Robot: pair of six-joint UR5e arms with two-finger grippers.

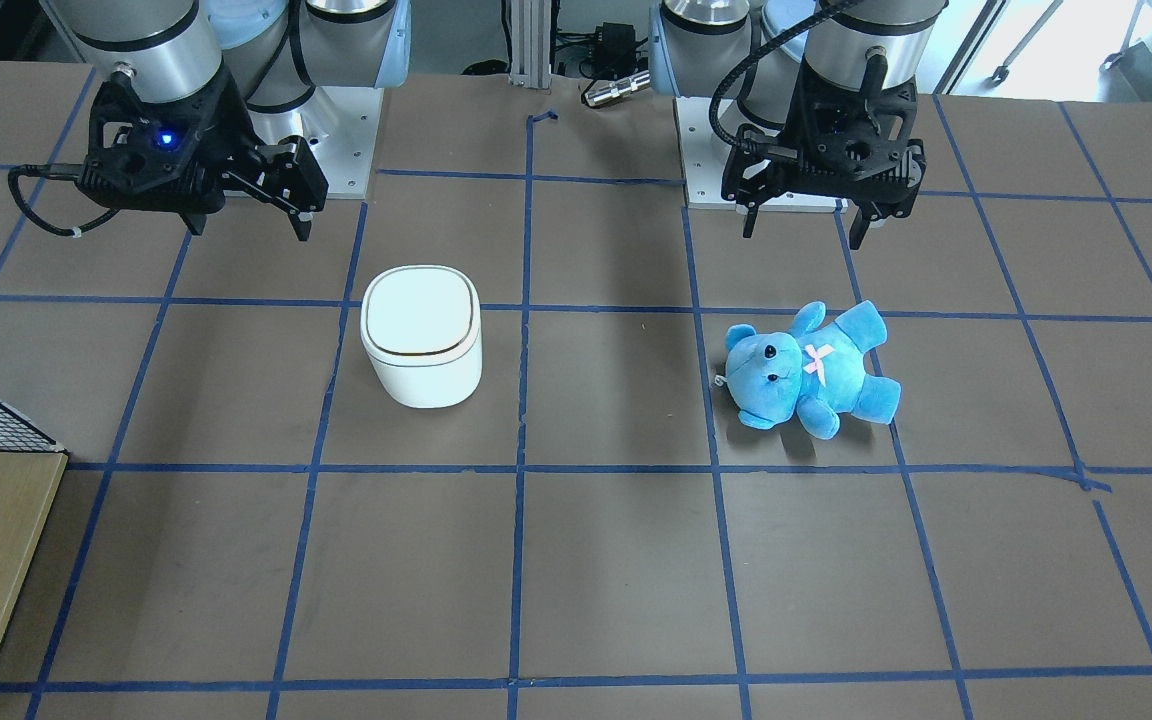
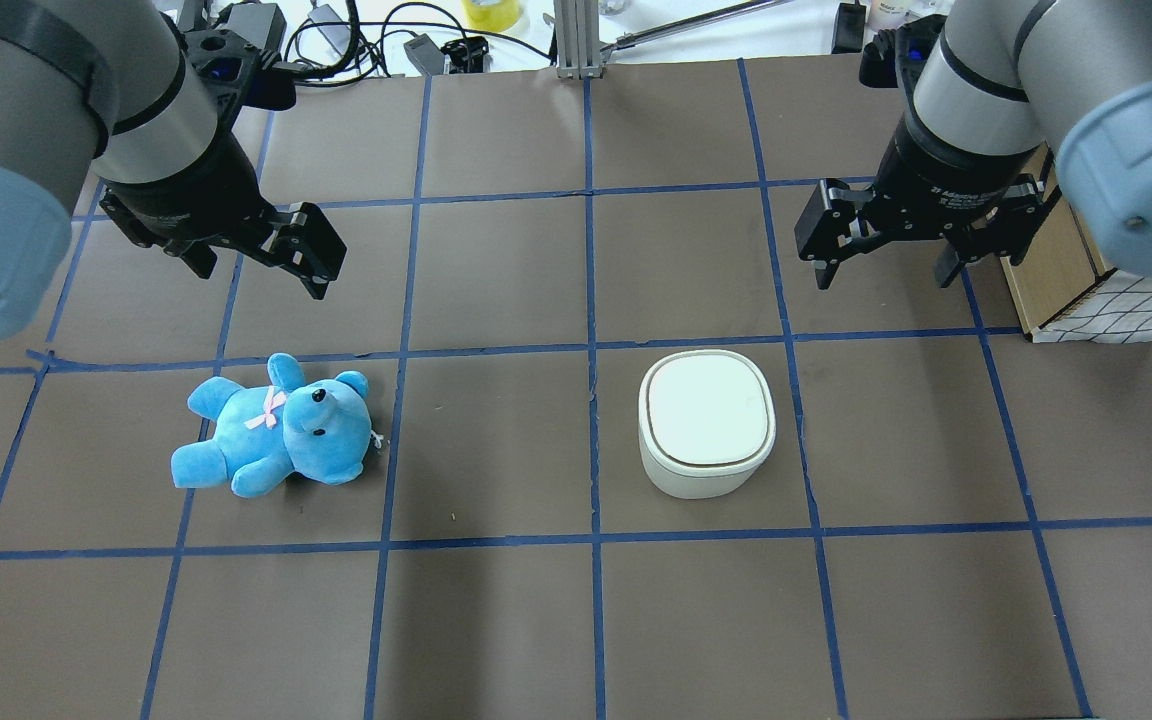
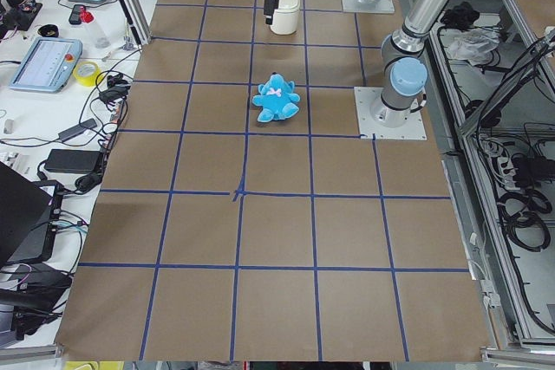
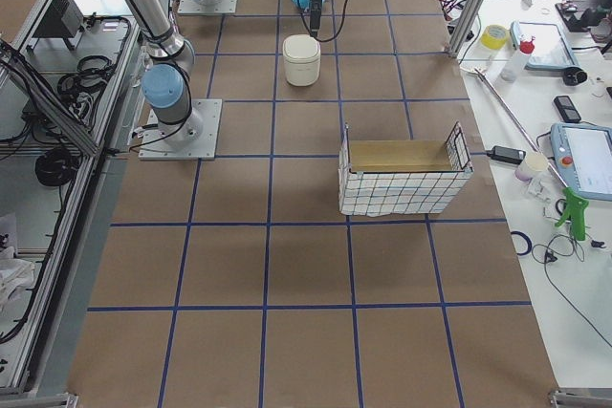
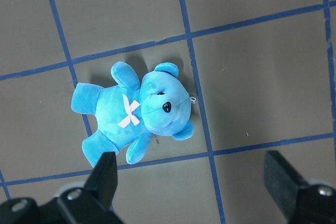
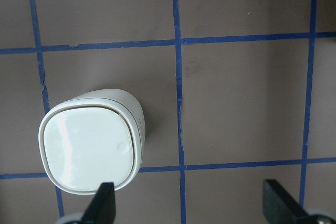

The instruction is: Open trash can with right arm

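**A:** Where is the trash can (image 2: 698,482)?

**B:** It stands upright on the surface (image 2: 496,620), in the robot's right half. Its lid (image 2: 706,405) lies flat and shut.

**A:** And the right arm (image 2: 976,110)?

**B:** It hangs raised above the surface and touches nothing. The right fingers (image 2: 829,232) are spread wide and hold nothing. From the wrist camera the can sits low and to the left, and one finger tip overlaps its lower edge in that view.

**A:** Are they directly over it?

**B:** That's hard to say. The fixed views disagree on the offset, so my best reading is near it and high up.

**A:** What about the other side?

**B:** A blue teddy bear (image 2: 281,440) lies on its back in the left half, well apart from the can. The left fingers (image 2: 311,245) hover above the surface near it. They are also wide apart and empty.

**A:** Anything else?

**B:** A wire basket (image 2: 1086,290) with a wooden lining stands at the right edge of the surface, beside the right arm.
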